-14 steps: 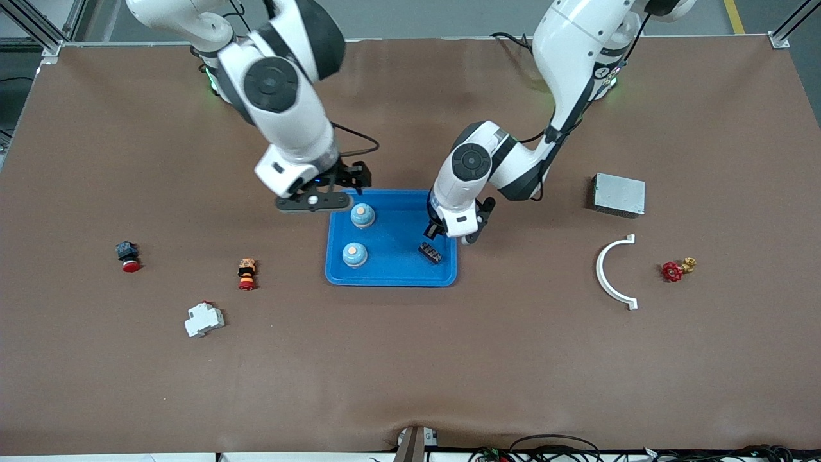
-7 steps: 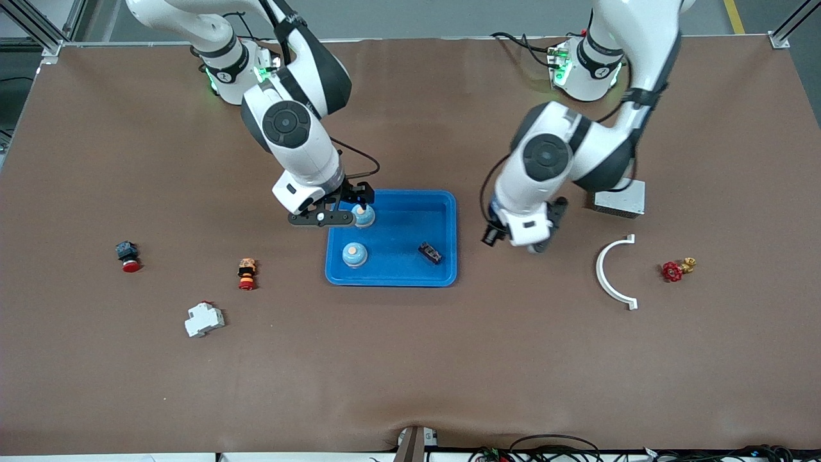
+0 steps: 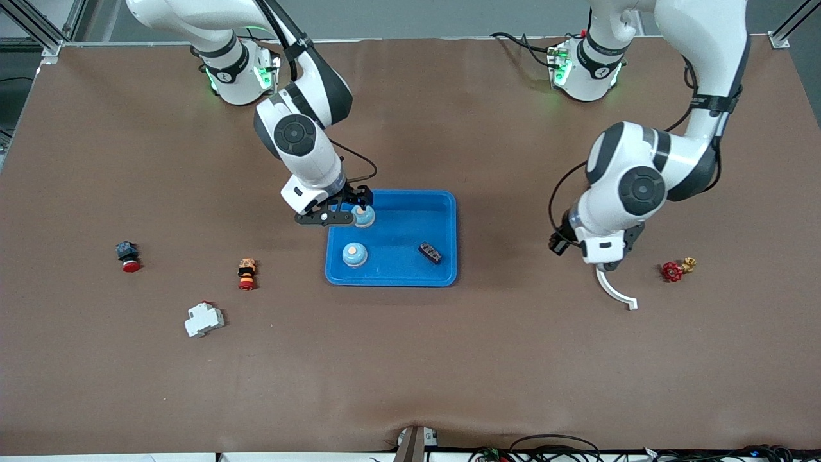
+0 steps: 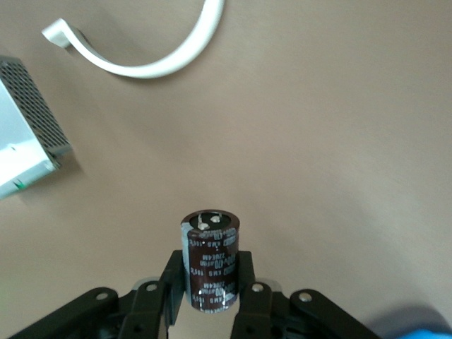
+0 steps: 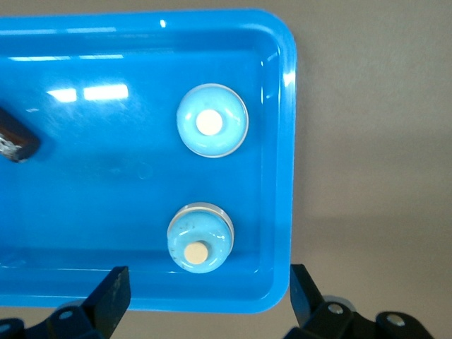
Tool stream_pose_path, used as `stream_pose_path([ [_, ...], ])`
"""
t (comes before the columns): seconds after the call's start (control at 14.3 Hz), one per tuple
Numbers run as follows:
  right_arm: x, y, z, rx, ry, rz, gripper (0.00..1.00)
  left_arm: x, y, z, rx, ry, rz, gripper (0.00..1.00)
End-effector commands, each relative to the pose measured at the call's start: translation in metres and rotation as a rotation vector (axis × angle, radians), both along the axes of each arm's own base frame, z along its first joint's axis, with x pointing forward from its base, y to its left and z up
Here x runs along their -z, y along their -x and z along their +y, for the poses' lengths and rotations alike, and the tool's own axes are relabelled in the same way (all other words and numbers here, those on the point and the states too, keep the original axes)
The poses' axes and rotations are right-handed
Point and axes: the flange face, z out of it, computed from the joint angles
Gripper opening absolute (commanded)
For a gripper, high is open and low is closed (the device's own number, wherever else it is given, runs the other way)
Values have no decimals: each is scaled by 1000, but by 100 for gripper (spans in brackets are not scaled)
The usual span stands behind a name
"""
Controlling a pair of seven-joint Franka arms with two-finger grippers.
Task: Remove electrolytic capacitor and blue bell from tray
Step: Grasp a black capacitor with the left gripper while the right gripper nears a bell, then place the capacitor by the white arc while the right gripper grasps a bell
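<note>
Since the earlier frames we see the left arm has swung away from the blue tray (image 3: 442,199) toward its own end of the desk (image 3: 410,372), and the right arm has dropped lower over the tray's corner.

The left tool (image 4: 212,300) now hangs above the white curved bracket (image 3: 614,292), hiding part of it in the front view, and is clamped on a dark capacitor (image 4: 210,258) that stands upright between its fingers. A grey metal box (image 4: 25,134) lies near the bracket, and a red valve (image 3: 673,269) sits beside it.

The right tool (image 5: 205,296) is spread wide over one bell (image 3: 363,216) in the tray. A second bell (image 3: 354,254) rests nearer the front camera, and a small dark part (image 3: 430,252) lies in the tray toward the left arm's end.
</note>
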Motion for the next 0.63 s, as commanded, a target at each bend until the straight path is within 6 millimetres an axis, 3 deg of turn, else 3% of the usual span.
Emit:
stream_pose_path([
  [0.0, 23, 1, 9, 2, -5, 10, 100, 21, 20, 2, 20, -5, -49, 0],
  [0.35, 44, -2, 22, -11, -14, 1, 100, 75, 36, 12, 37, -4, -103, 0],
  [0.56, 52, 0, 27, -20, -7, 11, 100, 97, 37, 27, 42, -13, -121, 0],
])
